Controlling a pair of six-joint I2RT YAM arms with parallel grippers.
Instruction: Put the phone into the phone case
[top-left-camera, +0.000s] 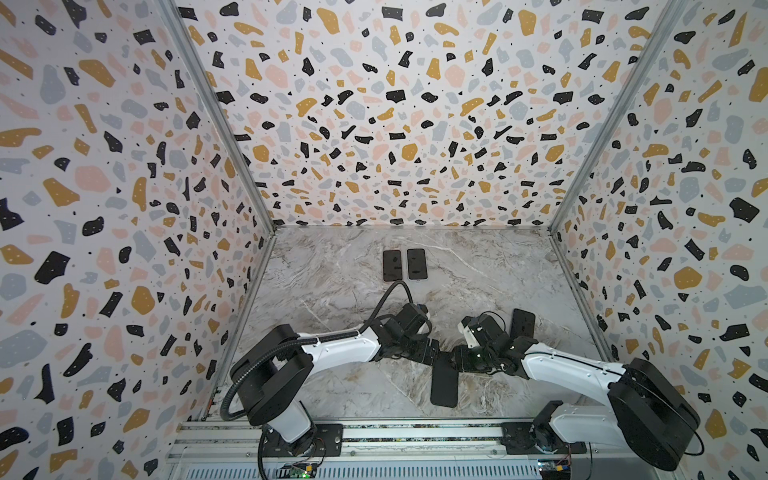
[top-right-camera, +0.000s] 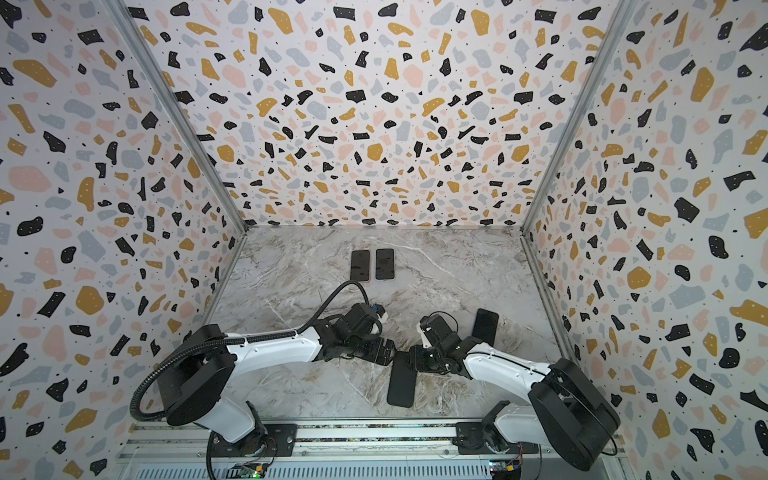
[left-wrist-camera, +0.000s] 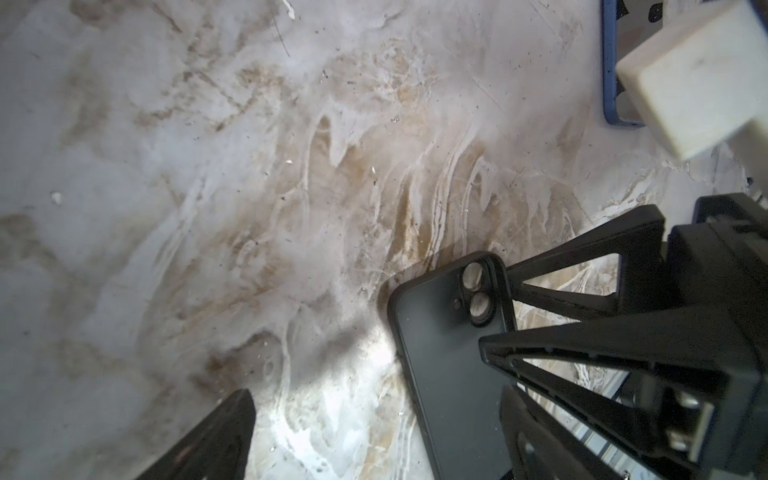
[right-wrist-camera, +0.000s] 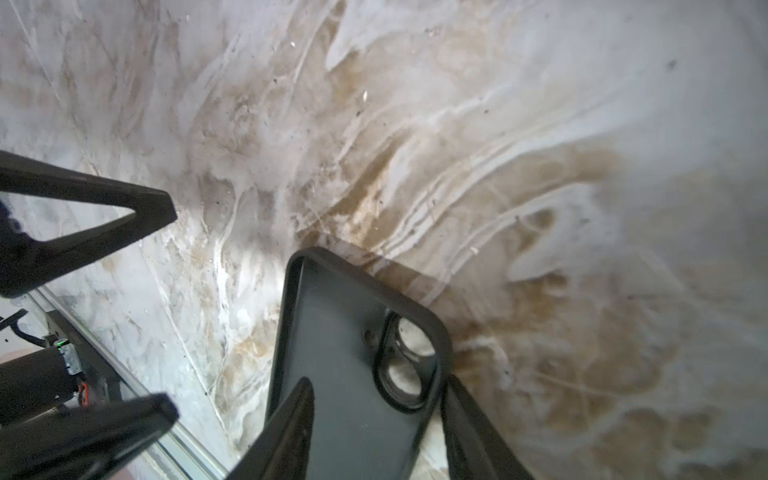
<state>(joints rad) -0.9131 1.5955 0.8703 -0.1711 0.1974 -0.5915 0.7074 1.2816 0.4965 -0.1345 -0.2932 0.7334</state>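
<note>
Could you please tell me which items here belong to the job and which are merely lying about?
Job: phone case, in right gripper; open left gripper; left back phone, right back phone or dark phone beside the right arm, unclear which.
Lying about: the other two of those three.

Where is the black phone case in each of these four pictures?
In a top view: the case sits low, near the centre.
In a top view: the case is again low, near the centre.
Left wrist: lower right, its back showing.
Right wrist: bottom centre, its inside showing.
Shared landmark: the right gripper, clamped on the case's lens-hole end, is in all four.
</note>
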